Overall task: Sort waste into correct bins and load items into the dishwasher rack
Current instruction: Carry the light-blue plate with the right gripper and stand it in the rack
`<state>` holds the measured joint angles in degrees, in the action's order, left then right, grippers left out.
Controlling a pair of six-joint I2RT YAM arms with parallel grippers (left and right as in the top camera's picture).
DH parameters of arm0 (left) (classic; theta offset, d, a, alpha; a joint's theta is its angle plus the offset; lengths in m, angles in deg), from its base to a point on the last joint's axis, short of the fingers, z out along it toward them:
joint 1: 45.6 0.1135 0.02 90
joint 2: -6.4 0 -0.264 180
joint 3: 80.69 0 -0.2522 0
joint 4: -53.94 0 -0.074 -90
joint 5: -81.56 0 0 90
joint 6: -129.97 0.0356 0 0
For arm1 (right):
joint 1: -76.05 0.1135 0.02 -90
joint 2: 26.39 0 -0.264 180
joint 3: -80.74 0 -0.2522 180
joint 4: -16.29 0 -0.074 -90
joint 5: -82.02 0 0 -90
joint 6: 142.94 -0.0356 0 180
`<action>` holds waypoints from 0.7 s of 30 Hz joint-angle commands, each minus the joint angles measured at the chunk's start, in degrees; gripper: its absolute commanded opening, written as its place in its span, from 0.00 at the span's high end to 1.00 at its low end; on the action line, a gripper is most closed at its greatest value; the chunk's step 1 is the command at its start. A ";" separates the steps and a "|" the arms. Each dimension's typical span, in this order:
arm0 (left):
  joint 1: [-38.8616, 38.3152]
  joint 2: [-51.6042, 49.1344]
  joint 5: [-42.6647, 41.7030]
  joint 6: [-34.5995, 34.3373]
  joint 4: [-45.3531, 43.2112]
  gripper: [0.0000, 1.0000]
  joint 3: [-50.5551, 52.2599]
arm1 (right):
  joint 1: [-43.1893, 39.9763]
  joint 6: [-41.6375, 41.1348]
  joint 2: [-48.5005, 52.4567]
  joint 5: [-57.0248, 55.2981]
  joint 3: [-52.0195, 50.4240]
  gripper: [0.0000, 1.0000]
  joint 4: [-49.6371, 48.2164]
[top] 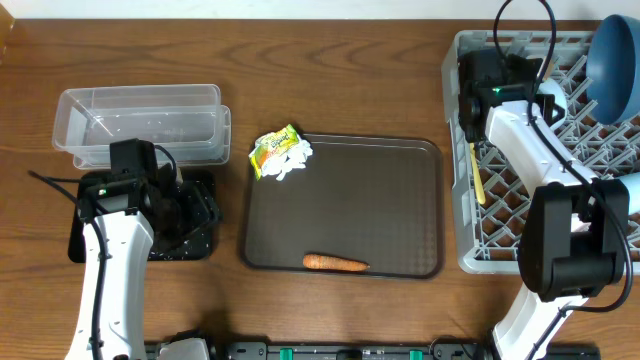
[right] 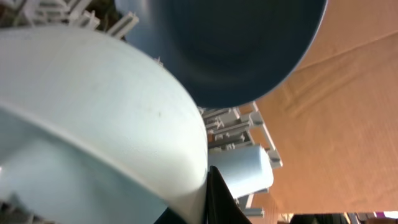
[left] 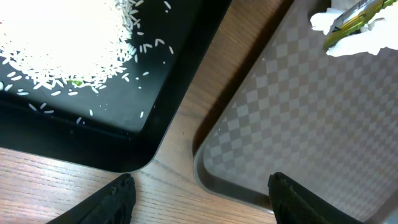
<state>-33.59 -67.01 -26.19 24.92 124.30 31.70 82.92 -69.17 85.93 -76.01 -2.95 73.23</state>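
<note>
**Left end effector** [left: 202, 208]: jaws wide and empty. Both dark fingers [left: 115, 199] show at the lower edge of the wrist view. It hangs over the strip of wooden surface [left: 180, 106] between the corners of two trays.
- Shallow black tray [left: 93, 143]: to the left under this end effector. It holds a heap of white rice-like bits [left: 68, 50], with stray grains scattered toward its rim.
- Brown serving tray [left: 298, 124]: to the right, just beside the black tray but not touching it.
- Yellow-green snack wrapper [top: 272, 150]: at the far left corner of the brown tray, lapping over its rim.
- Crumpled white paper [top: 293, 160]: touching the wrapper.
- Small orange carrot [top: 335, 263]: lying flat along the near edge of the brown tray, well apart from the wrapper.
- Clear plastic tub [top: 140, 120]: on the surface behind the black tray.

**Right end effector** [right: 214, 199]: jaws narrow, closed on the rim of the small whitish bowl [right: 93, 112], over the rack's far side.
- Large dark-blue bowl [right: 230, 43]: on edge behind the whitish bowl.
- Small light-blue cup [right: 245, 171]: lying among the pegs.
- Grey dishwasher rack [top: 465, 230]: at the right end of the surface, beside the brown tray.
- Pale yellow spoon [top: 477, 180]: lying in the rack along its left wall.
</note>
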 commanded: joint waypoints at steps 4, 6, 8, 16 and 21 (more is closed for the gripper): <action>0.31 0.04 0.50 0.13 0.35 0.29 -0.59 | 1.86 -7.32 1.73 14.95 -1.18 0.99 8.61; 0.31 0.04 0.50 0.13 0.59 0.29 -0.59 | 2.29 -7.98 1.73 20.98 -1.18 0.99 11.47; 0.31 0.04 0.50 0.13 0.61 0.29 -0.59 | 2.69 -7.98 1.73 27.91 -1.18 0.96 13.75; 0.31 0.04 0.50 0.15 0.61 0.29 -0.59 | 2.95 -7.96 1.33 49.09 -1.18 0.93 16.87; 0.31 0.04 0.50 0.15 0.61 0.29 -0.59 | 2.95 -6.10 -1.33 54.82 -1.18 0.93 16.85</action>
<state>-33.59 -67.01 -26.22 24.92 124.65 31.70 84.71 -76.10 86.32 -33.35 -3.87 90.09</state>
